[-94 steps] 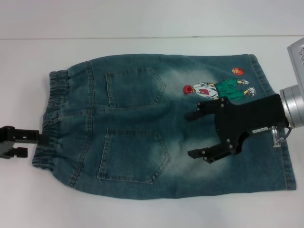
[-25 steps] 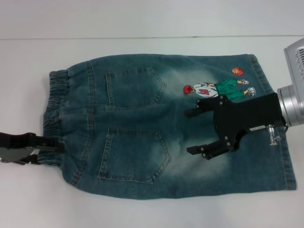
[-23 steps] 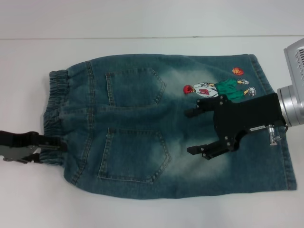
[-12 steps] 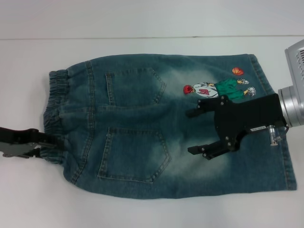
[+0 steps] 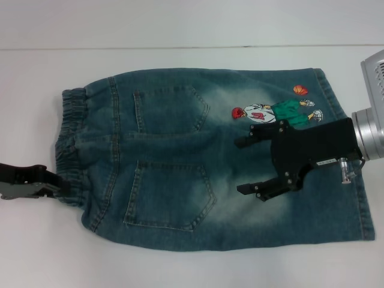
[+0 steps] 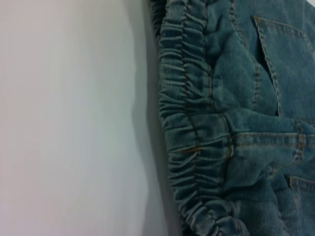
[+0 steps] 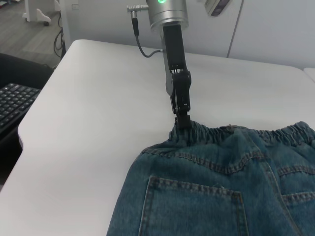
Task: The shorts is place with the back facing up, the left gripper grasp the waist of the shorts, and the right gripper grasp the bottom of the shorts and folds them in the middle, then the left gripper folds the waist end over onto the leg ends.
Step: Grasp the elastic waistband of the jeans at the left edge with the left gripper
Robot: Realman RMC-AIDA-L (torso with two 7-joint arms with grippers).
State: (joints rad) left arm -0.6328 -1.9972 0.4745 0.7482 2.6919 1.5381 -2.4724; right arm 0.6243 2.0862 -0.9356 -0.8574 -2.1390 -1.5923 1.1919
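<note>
The blue denim shorts (image 5: 174, 162) lie flat with the back up, both patch pockets showing. The gathered waist (image 5: 66, 138) is at the left, and the straight hems (image 5: 362, 210) are at the right, near the embroidered cartoon player (image 5: 270, 111). My left gripper (image 5: 57, 185) is at the near corner of the waist, closing on the puckered edge. The right wrist view shows the left gripper (image 7: 183, 121) closing on the waistband (image 7: 246, 133). The left wrist view shows the waistband (image 6: 197, 123) close up. My right gripper (image 5: 238, 167) hovers open over the leg area, just inward of the embroidery.
The shorts rest on a white table (image 5: 192, 264), whose far edge (image 5: 180, 47) runs behind them. A black keyboard (image 7: 15, 103) sits off the table's side in the right wrist view. The right arm's silver wrist (image 5: 372, 129) reaches in past the hems.
My left gripper slid onto the waist's near corner and is closing there; the corner of the waistband bunched inward. The right gripper barely moved.
</note>
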